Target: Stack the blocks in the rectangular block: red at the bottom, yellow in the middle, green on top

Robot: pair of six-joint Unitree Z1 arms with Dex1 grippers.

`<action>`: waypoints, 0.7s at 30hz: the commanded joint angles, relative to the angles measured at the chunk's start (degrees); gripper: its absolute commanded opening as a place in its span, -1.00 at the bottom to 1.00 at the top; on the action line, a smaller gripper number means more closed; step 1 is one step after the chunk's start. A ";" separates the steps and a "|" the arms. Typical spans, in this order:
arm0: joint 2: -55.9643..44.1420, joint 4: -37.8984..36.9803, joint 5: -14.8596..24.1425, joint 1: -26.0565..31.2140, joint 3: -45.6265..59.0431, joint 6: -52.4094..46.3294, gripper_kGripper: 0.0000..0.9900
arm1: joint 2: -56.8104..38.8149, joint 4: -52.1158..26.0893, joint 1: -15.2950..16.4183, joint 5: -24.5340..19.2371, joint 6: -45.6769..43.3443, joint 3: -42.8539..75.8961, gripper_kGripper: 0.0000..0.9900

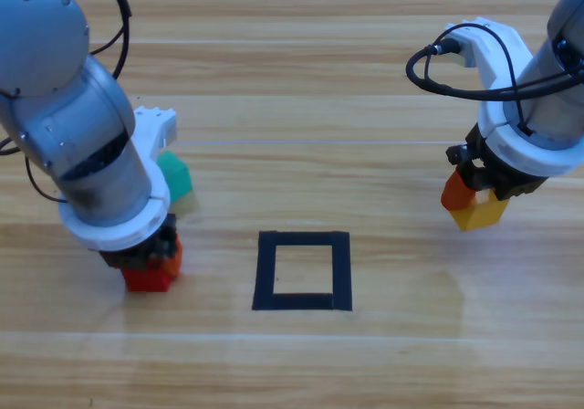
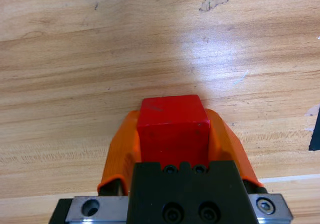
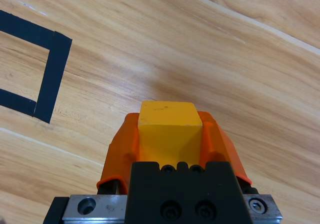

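My left gripper (image 1: 153,265) is shut on the red cube (image 1: 149,275) at the table's left, left of the black tape rectangle (image 1: 303,270). In the left wrist view the red cube (image 2: 172,129) sits between both orange jaws of my left gripper (image 2: 172,134). The teal-green cube (image 1: 175,177) rests on the wood just behind that arm, partly hidden by it. On the right, my right gripper (image 1: 474,199) is shut on the yellow cube (image 1: 482,213). The right wrist view shows the yellow cube (image 3: 169,131) clamped in my right gripper (image 3: 169,134), with a corner of the tape rectangle (image 3: 50,79) at upper left.
Bare wood shows inside the tape rectangle. Black cables loop off the right arm (image 1: 456,62) at the upper right. The bulky left arm (image 1: 82,135) covers much of the table's left side.
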 commanded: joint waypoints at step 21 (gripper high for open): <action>12.55 18.19 -0.53 -16.25 -31.64 -5.68 -0.80 | -2.43 0.96 -1.01 0.22 0.35 1.88 -1.00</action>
